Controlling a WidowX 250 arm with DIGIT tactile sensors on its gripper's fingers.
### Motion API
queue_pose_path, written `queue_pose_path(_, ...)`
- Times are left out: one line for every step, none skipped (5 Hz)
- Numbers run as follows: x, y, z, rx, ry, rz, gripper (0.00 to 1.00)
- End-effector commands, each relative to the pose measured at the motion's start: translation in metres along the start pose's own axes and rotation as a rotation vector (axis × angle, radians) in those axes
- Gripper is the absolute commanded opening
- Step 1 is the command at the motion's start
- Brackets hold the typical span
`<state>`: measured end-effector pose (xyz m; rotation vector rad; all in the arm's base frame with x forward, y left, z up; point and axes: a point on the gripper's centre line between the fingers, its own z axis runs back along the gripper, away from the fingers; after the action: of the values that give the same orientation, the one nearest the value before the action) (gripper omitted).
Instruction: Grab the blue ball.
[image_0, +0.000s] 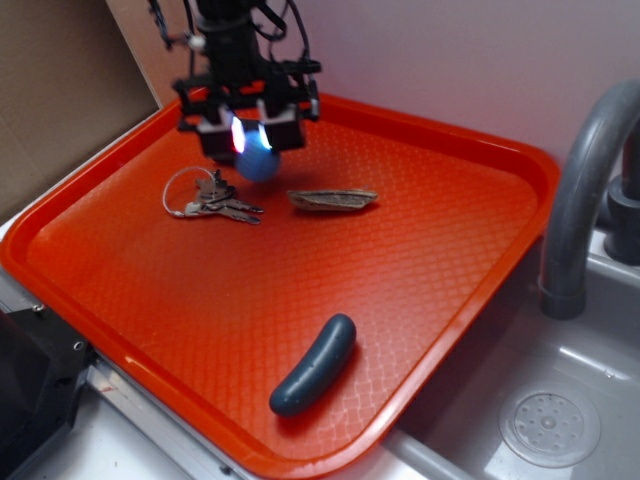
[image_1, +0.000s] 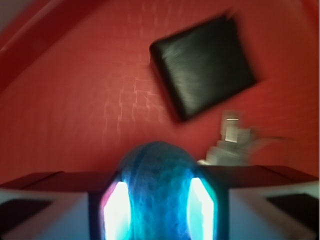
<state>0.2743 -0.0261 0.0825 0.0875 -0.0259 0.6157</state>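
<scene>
Orange tray holds keys; gripper clamps blue ball.

The blue ball sits between the 2 glowing pads of the gripper, touching both. Beyond it, a black block lies on the red tray, blurred. Keys lie at right.

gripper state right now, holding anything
gripper: closed on the blue ball, which sits between its two glowing fingers
</scene>
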Motion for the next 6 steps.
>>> queue_pose_path(-0.015,0.051,0.092,-0.310,-0.163,-0.365,0.00)
queue_pose_path(-0.006,0.061,0.113,-0.378,-0.042,-0.396,0.00)
queue_pose_path(0.003,0.055,0.130,-0.315,0.037,-0.328,0.00)
queue_pose_path(-0.009,0.041,0.134,-0.211,0.029,-0.281,0.00)
queue_pose_path(-0.018,0.030,0.135,-0.199,-0.041,-0.267,0.00)
queue_pose_path(-0.023,0.026,0.137,-0.205,-0.057,-0.300,0.00)
